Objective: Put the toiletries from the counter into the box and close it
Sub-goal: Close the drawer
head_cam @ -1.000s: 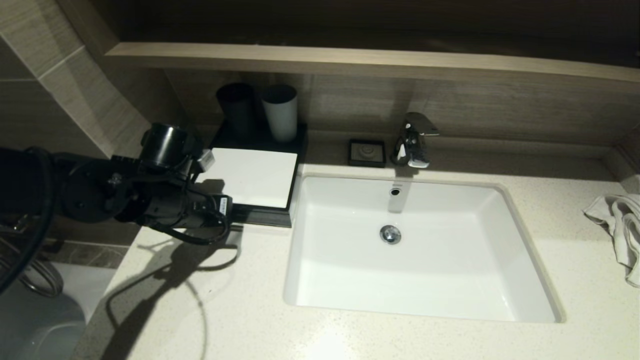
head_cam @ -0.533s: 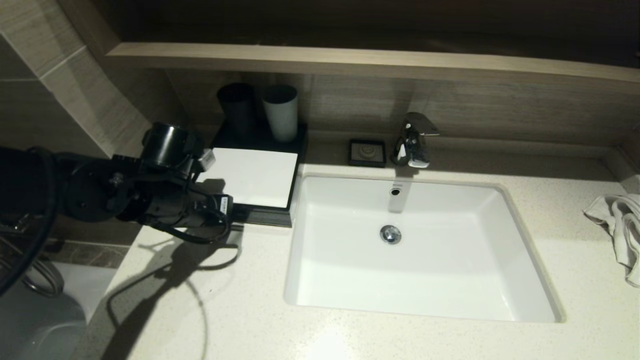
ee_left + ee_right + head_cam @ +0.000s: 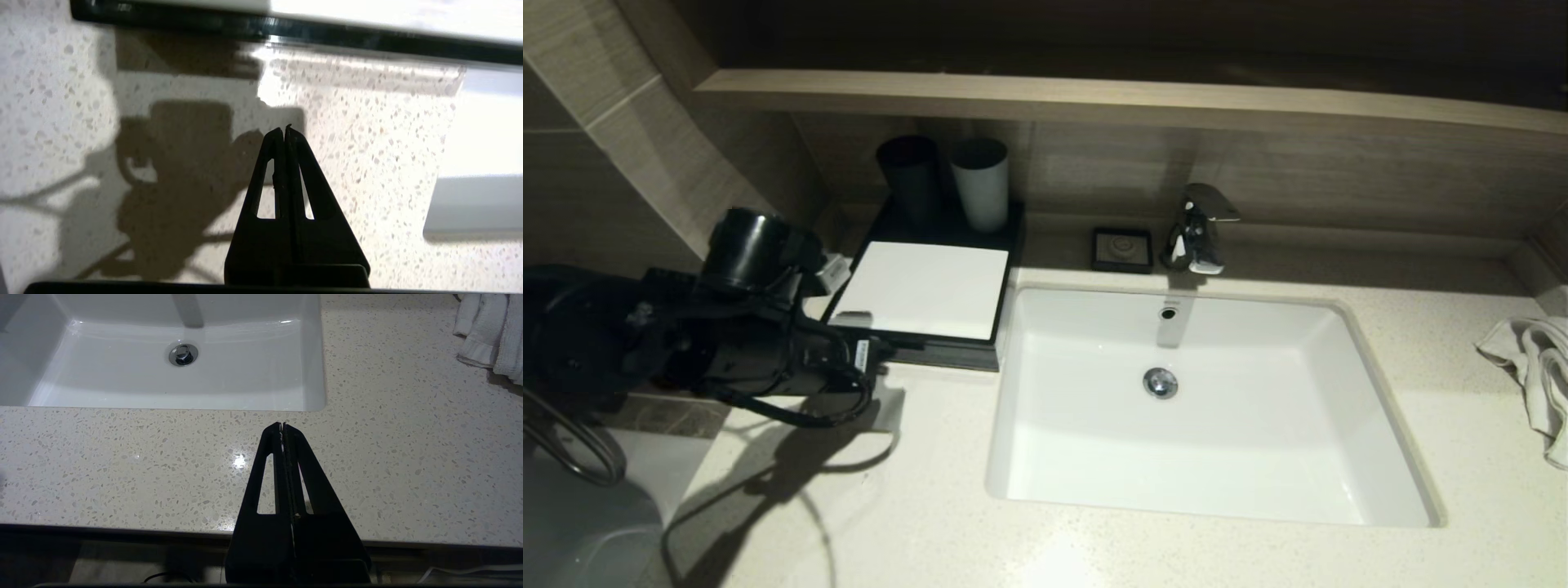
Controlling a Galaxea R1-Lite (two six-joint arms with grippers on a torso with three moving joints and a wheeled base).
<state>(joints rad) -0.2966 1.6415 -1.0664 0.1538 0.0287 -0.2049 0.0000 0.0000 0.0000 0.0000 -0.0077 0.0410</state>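
Note:
The box (image 3: 923,290), a flat black case with a white top panel, sits at the back left of the counter (image 3: 931,490); its front face (image 3: 327,34) looks flush, with no drawer sticking out. No toiletries show in any view. My left gripper (image 3: 882,353) hovers low over the speckled counter (image 3: 367,163), a short way in front of the box's front left corner. It (image 3: 284,130) is shut with nothing between the fingers. My right gripper (image 3: 283,424) is shut and empty too, parked over the counter's front edge (image 3: 122,465), and does not show in the head view.
An inset white sink (image 3: 1258,327) fills the middle, with a faucet (image 3: 1199,229) and a small black soap dish (image 3: 1122,249) behind it. A black cup (image 3: 911,175) and a grey cup (image 3: 982,184) stand on the back part of the box. A crumpled towel (image 3: 1531,367) lies far right.
My left arm has drawn back to the left, away from the box's front, uncovering the box's left corner. Its gripper stayed shut. Nothing else moved.

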